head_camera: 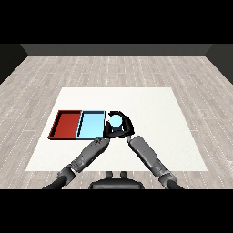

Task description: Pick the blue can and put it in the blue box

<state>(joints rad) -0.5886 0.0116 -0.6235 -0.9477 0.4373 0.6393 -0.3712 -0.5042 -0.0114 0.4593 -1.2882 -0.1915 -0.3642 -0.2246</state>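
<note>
Right hand [122, 129] curling round the blue can [115, 120], covering its lower body and base; only the pale top is showing, just off the light blue tray [90, 124] toward the tabletop's middle. Left hand is at the can's lower left side, near the light blue tray, its fingers too small to tell. Both forearms are running under the dark lower band.
</note>
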